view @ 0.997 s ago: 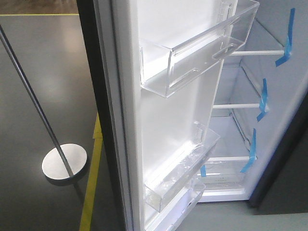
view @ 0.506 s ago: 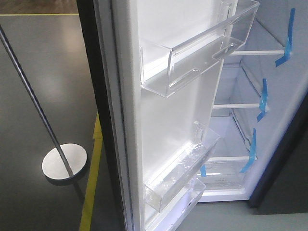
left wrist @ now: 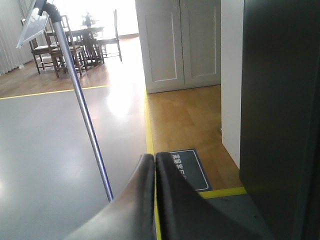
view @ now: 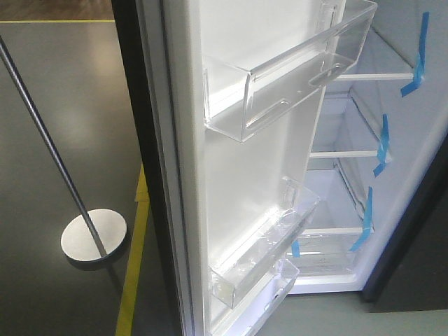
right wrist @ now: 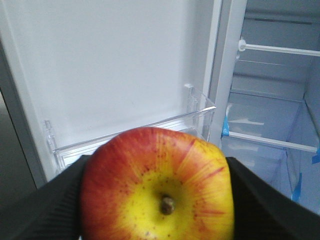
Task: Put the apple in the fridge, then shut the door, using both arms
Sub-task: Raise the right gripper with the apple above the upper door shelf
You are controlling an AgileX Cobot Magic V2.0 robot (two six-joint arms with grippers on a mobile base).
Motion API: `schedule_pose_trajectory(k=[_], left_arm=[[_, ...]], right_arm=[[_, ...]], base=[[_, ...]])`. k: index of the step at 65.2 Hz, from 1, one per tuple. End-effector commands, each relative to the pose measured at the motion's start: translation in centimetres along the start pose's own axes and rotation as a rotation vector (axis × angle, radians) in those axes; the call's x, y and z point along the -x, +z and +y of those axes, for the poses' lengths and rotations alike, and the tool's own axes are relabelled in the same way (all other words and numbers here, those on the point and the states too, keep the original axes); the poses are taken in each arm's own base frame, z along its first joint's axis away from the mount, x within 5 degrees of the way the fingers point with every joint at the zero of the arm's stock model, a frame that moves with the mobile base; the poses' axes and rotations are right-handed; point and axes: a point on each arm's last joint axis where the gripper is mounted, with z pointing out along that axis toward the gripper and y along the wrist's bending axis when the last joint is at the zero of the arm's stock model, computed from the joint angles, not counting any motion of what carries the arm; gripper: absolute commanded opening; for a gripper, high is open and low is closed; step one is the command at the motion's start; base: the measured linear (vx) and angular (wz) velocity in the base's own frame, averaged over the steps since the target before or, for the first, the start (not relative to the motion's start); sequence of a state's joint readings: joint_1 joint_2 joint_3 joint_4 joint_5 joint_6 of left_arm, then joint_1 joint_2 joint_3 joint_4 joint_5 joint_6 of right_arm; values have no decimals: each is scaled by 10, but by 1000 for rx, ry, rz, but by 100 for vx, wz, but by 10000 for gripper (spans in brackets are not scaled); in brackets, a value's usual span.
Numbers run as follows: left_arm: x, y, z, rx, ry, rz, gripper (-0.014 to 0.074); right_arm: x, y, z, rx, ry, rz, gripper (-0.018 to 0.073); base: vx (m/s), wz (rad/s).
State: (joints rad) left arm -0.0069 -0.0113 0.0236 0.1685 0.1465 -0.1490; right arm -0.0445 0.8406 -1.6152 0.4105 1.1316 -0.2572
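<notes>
Step one, apple transport. The right gripper is clamped on the apple, a finger on each side, stem dip facing the right wrist camera. The apple is in the air facing the door, in front of its white liner and its clear bin, not yet inside the fridge, whose cavity lies right of the door. The door stands wide open in the front view. The left gripper is empty with its fingers pressed together, beside a dark grey face that is probably the door's outer side. Next move, as I judge it: swing the right arm right of the door, past its edge, set the apple on a shelf and release. The left arm looks placed to push the door afterwards.
</notes>
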Motion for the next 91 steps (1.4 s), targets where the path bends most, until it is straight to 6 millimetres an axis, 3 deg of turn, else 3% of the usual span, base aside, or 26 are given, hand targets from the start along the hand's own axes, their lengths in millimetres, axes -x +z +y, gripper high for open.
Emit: schedule_pose_trajectory(k=[1, 19, 31, 42, 55, 64, 78, 91], left_arm=[[13, -3, -1, -12, -13, -106, -6], [13, -3, -1, -12, -13, -106, -6], [13, -3, -1, -12, -13, -106, -6], [13, -3, -1, -12, -13, -106, -6], [13, -3, -1, -12, -13, -106, -6], [13, -3, -1, -12, -13, -106, -6], [13, -3, -1, -12, -13, -106, -6], [13, -3, -1, -12, -13, -106, -6]], right_arm=[[12, -2, -1, -12, -4, -96, 133], [15, -1, -2, -21, 3, -133, 133], [16, 18, -9, -12, 26, -93, 133], [31, 65, -26, 19, 45, -184, 133], [35, 162, -44, 255, 13, -216, 133], [36, 212, -51, 420, -66, -233, 133], [32, 263, -66, 501, -57, -149, 138], [18, 282, -74, 485, -44, -26, 173]], base=[[0, 0], [0, 0], [0, 0], [0, 0], [0, 0], [0, 0], [0, 0], [0, 0]])
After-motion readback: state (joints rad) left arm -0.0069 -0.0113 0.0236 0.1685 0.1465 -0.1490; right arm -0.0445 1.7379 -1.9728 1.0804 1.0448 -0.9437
